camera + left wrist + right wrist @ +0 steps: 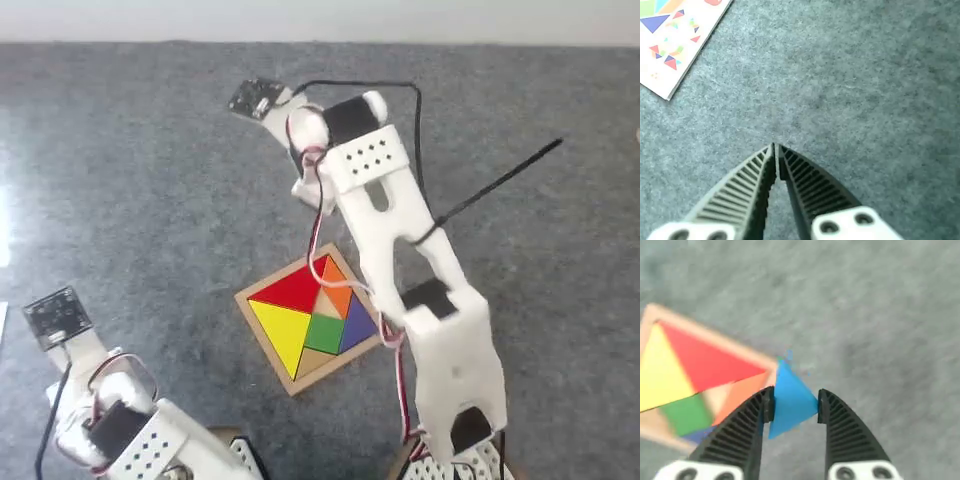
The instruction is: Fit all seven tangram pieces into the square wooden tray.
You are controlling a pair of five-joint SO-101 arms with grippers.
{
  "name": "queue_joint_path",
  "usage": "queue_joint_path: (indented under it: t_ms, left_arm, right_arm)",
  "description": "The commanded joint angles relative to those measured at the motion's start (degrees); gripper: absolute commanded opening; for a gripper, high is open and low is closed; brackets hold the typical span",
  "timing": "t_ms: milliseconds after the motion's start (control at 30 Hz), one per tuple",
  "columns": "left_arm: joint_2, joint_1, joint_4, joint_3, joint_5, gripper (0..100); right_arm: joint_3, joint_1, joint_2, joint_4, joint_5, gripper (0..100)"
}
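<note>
One blue triangle [790, 399] is clamped between right jaws, probably bound for the tray [715, 337] beside them; left jaws closed, empty.

The table [120, 180] is covered in grey cloth that looks fuzzy and rough, like felt. The tray [316, 364] is pale wood, plain and matt. The coloured pieces [280, 330] in it look smooth and painted, not shiny. The blue triangle [789, 400] looks smooth too. The left gripper [777, 147] and the right gripper [794, 400] have dark plastic fingers [805, 185] with ridges. The arm shell [400, 230] is white plastic, smooth and dull. The printed sheet [675, 40] looks like smooth paper or card.
</note>
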Motion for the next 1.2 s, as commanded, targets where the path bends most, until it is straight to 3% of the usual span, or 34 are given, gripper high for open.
queue_joint_path:
  t_ms: [0,167,400,733,867,1067,1167]
  left_arm:
    - [-1.1,-0.4,0.0,-0.9,-0.4,1]
    - [-1.1,-0.4,0.0,-0.9,-0.4,1]
    - [-1.1,-0.4,0.0,-0.9,-0.4,1]
    - [-1.1,-0.4,0.0,-0.9,-0.4,1]
    - [-1.1,-0.4,0.0,-0.9,-0.4,1]
    - [-1.1,-0.4,0.0,-0.9,-0.4,1]
    - [-1.1,-0.4,0.0,-0.9,-0.4,1]
  right_arm:
    - [13.1,-2.2,-14.4,1.9,-5.7,4.0]
    - [28.7,-6.0,-23.2,-0.8,-6.3,4.0]
    - [48.5,-12.2,-29.1,-13.5,6.5,4.0]
    - [55.4,-16.0,-22.9,-29.2,5.5,4.5]
    - [55.6,-16.5,-17.8,-30.3,7.6,4.9]
    - [54.9,-16.9,-18.9,-29.9,4.4,25.0]
    - [54.9,-16.8,-21.7,-29.0,4.0,25.4]
